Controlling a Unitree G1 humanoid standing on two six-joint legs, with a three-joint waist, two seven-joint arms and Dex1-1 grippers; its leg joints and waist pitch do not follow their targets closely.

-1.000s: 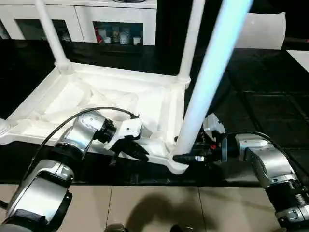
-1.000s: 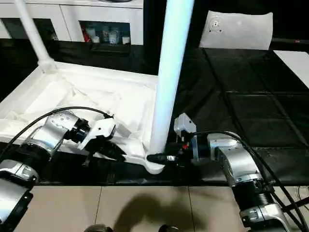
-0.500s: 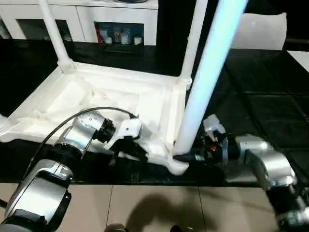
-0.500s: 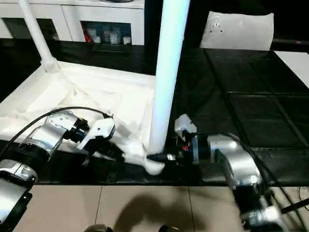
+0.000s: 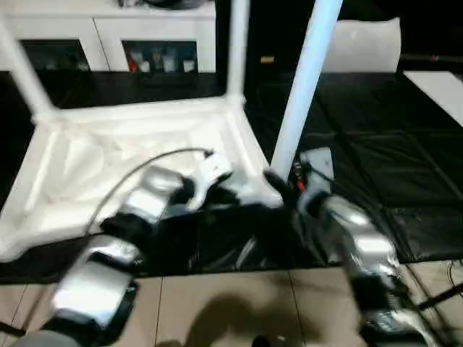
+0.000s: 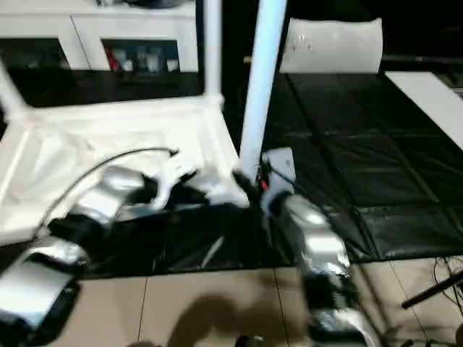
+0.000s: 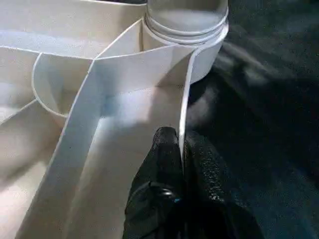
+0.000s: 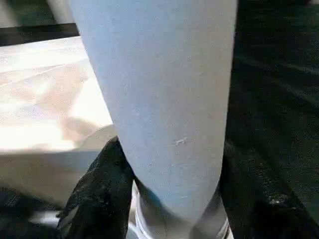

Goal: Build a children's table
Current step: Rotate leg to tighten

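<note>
— Left gripper first: where do we have it, relative to the table?

— Pinched tight on the thin outer wall of the upturned top, just beside the near corner socket. One black finger sits inside the rim, one outside, with only the wall between them.

— And our right gripper?

— Its two fingers sit either side of the near leg, low down, just above that same socket. They touch the leg on both flanks, so we read it as closed on it, holding at about half width.

— Where does the table itself lie?

— Upside down on the black mat, ribbed underside up. Besides the near leg, two far legs stand up from its corners on the side towards the white cabinet.

— How do we expect it to handle?

— Light, hollow plastic, we judge: stiff enough along the ribs, but the rim wall is thin and may flex. The leg is smooth and tapered, so a grip could slide; low at the thick end is the safest hold.
</note>
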